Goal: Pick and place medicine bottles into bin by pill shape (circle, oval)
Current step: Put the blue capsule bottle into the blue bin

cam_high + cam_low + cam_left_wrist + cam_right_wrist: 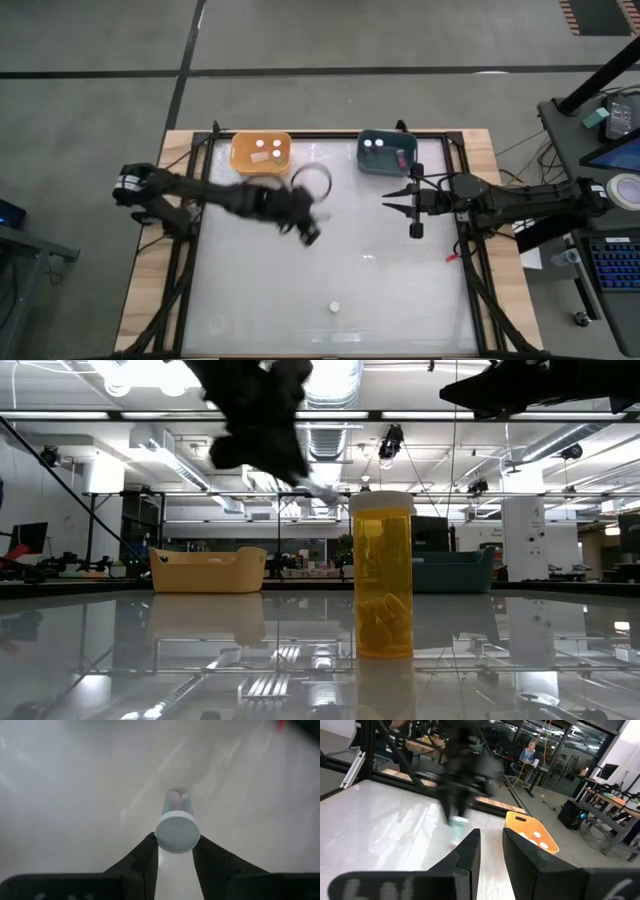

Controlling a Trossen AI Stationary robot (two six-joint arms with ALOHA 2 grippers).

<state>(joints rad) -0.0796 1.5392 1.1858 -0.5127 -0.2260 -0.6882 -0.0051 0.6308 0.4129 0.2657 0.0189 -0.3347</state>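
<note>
Left wrist view: left pincer [175,851] clamps bottle [177,826], cap toward camera, long axis pointing away

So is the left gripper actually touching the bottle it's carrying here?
Touching. In the left wrist view, the left gripper has its two dark fingers pressed against both sides of the white-capped medicine bottle, with no gap on either side.

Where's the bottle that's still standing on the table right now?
In the high view, the lone medicine bottle stands near the table's front edge, about midway across, far from the orange bin and teal bin at the back.
</note>
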